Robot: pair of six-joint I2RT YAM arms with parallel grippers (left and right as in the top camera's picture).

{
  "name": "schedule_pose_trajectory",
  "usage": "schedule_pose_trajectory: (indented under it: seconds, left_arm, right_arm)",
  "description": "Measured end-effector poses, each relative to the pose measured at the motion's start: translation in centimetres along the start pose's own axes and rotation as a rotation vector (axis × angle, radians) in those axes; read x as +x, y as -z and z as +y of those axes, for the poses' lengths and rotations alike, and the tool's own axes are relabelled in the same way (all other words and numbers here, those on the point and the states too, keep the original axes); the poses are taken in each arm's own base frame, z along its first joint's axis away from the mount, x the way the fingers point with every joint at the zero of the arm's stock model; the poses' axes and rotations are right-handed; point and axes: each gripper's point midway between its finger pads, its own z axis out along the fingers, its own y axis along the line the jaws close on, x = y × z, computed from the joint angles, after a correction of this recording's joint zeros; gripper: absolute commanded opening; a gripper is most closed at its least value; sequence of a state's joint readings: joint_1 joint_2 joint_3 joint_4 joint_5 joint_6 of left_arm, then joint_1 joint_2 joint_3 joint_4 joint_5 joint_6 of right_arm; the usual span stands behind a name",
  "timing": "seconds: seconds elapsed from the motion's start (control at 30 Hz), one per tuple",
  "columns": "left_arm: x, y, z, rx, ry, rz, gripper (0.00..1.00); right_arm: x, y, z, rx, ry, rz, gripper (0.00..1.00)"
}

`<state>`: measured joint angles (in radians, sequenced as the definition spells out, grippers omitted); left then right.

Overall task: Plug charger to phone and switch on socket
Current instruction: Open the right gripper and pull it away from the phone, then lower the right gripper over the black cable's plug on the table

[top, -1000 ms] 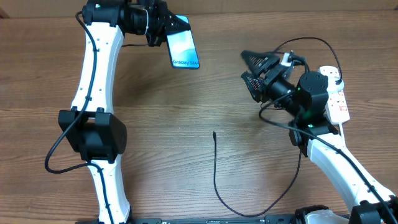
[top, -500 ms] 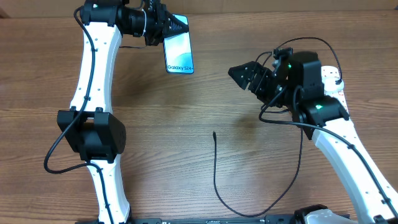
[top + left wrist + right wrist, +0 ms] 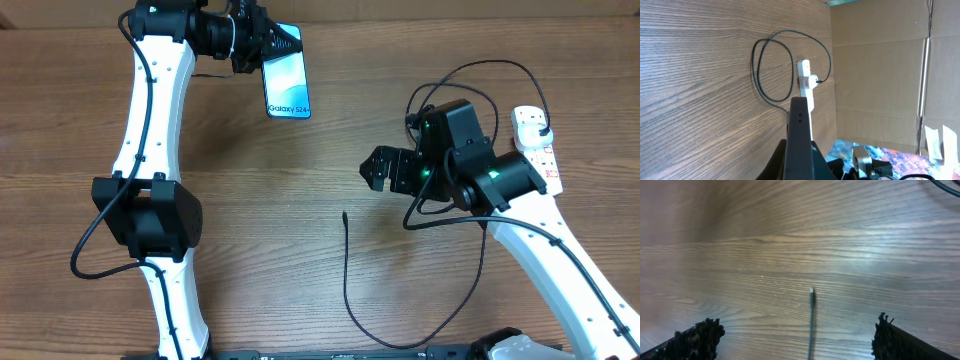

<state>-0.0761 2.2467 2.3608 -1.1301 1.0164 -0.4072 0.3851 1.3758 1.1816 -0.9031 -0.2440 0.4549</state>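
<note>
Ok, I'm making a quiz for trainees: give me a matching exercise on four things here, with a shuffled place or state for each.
1. slim smartphone with light blue screen
2. connector tip of the thin black charger cable
3. white rectangular power strip
4. right gripper

A. open, empty, above the wooden table
B. clamped in the left gripper
C. lying loose on the bare table
D. on the table's right side

Pairs: 1-B, 2-C, 3-D, 4-A
</note>
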Motion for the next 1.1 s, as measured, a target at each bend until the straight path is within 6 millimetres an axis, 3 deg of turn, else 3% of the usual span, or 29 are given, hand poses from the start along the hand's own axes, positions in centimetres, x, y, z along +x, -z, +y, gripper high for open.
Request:
schedule_pose_trajectory:
  seconds: [0.1, 0.23, 0.33, 0.53, 0.87, 0.97, 1.1]
  left_arm:
    - [0.0, 0.0, 0.0, 0.0, 0.0, 0.0, 0.04]
    - [0.0, 0.0, 0.0, 0.0, 0.0, 0.0, 0.04]
    - [0.0, 0.0, 0.0, 0.0, 0.0, 0.0, 0.04]
    - [0.0, 0.0, 0.0, 0.0, 0.0, 0.0, 0.04]
    - [0.0, 0.0, 0.0, 0.0, 0.0, 0.0, 0.04]
    - [0.0, 0.0, 0.0, -0.002, 0.0, -0.001, 0.04]
    - [-0.1, 0.0, 0.2, -0.014, 0.0, -0.006, 0.04]
  right_arm:
    - [0.5, -0.9, -0.4, 0.044, 0.016, 0.018, 1.0]
    - [1.9, -3.5, -0.1, 0.104, 0.07, 0.079, 1.0]
    - [4.5, -6.6, 0.5, 0.161, 0.125, 0.162, 1.0]
    - [7.4, -9.8, 0.2, 0.243, 0.167, 0.256, 1.0]
    - [8.3, -13.5, -1.3, 0.298, 0.153, 0.304, 0.97]
    - [8.4, -13.9, -1.6, 0.306, 0.152, 0.31, 0.97]
    - [8.2, -14.1, -1.4, 0.298, 0.152, 0.298, 0.89]
